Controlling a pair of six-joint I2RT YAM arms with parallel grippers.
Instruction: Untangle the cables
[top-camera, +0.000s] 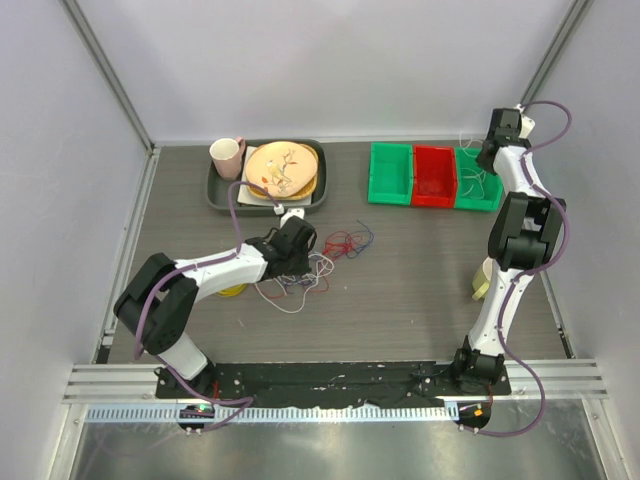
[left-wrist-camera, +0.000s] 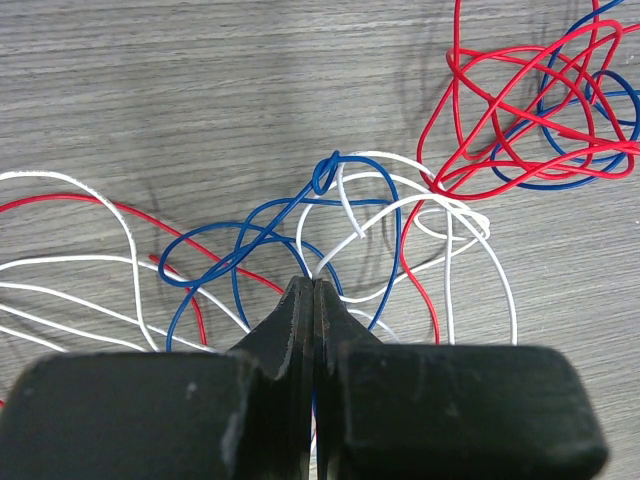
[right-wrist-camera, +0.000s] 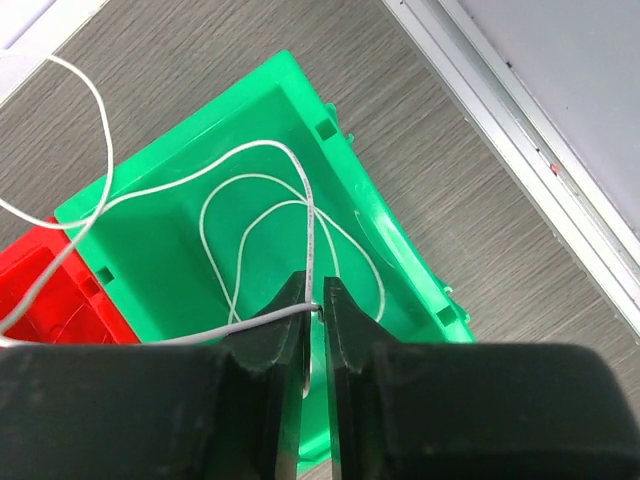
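Left gripper (left-wrist-camera: 314, 288) has its jaws pressed shut low in the cables (left-wrist-camera: 322, 178) mid-bench, grip unclear. Right gripper (right-wrist-camera: 314, 302) reaches the far-right corner, pinching a white cable (right-wrist-camera: 310, 220) over the green bin (right-wrist-camera: 340, 160).

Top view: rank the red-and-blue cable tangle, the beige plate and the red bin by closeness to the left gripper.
1. Red-and-blue thin cable tangle: just right of the left gripper.
2. Round beige plate: toward the back of the table, slightly left.
3. Red plastic bin: back of the table, well to the right.

Tangled red, white, blue cables (left-wrist-camera: 322, 180)
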